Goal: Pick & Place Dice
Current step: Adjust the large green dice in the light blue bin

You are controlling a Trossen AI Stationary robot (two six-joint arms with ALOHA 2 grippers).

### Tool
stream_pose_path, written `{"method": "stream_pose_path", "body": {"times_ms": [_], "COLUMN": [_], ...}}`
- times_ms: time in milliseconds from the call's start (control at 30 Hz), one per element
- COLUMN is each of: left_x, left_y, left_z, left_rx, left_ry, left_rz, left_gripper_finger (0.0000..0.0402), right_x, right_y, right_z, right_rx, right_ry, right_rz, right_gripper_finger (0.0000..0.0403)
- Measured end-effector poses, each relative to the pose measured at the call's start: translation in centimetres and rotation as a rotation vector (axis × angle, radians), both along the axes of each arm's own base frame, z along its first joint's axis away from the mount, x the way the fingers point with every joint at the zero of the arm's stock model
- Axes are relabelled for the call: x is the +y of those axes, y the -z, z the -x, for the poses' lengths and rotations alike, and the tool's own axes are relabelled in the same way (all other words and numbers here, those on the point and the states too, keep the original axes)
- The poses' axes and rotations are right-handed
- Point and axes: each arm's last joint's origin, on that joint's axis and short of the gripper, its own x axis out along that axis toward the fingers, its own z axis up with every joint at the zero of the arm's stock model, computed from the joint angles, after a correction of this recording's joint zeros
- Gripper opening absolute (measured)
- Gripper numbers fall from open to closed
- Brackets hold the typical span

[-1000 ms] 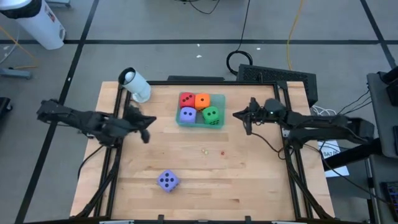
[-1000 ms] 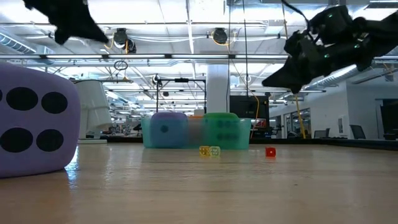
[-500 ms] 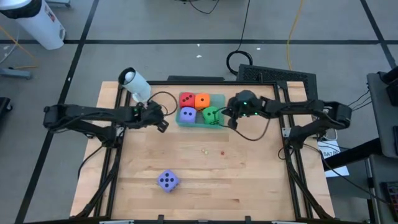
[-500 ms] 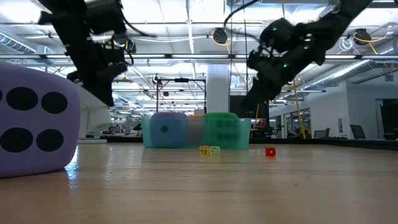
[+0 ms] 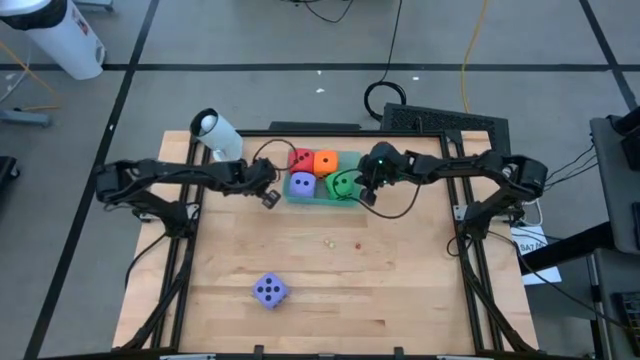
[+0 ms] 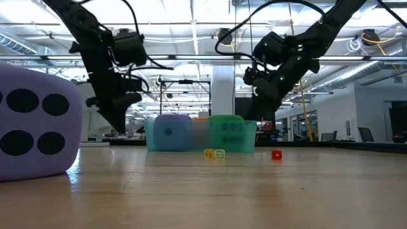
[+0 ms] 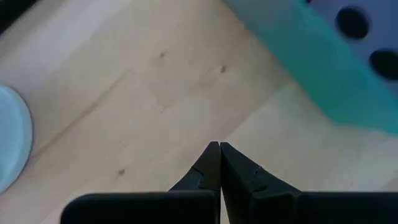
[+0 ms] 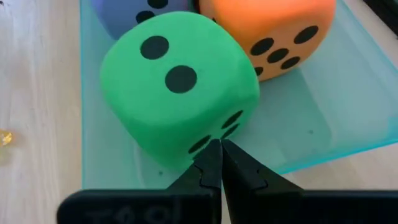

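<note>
Right gripper (image 8: 214,163): fingers pressed together, empty, tips just over the green die (image 8: 180,99) in the teal tray (image 8: 323,106). The wrist view shows the orange die (image 8: 273,28) touching it behind.

Left gripper (image 7: 219,163): likewise closed, empty, above bare wood beside the tray's other end.

High view adds the red die (image 5: 299,159), a purple die (image 5: 301,184) in the tray, and a second purple die (image 5: 270,290) well apart from both grippers.

Surface: pale wooden table (image 5: 400,290), white cylinder (image 5: 217,136) at its corner. Room: grey floor, cables.
</note>
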Motion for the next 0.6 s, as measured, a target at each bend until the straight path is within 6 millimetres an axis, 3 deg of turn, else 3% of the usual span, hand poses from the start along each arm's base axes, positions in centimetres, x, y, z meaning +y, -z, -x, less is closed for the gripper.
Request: {"method": "stream_pose_path", "body": {"times_ms": [267, 600], "left_x": [0.9, 1.1], "left_y": [1.9, 2.3], "left_z": [-1.4, -2.4], "left_rx": [-0.029, -0.11], "left_ry": [0.076, 0.143], "left_rz": [0.05, 0.077], "left_gripper_finger": [0.0003, 0.0005], "right_x": [0.3, 0.5], "right_y": [0.0, 2.3], "right_z": [-0.2, -1.8], "right_rx": [-0.038, -0.044], "right_ry": [-0.06, -0.08], "right_rz": [-0.077, -0.106], "right_gripper_finger": [0.0, 0.0]}}
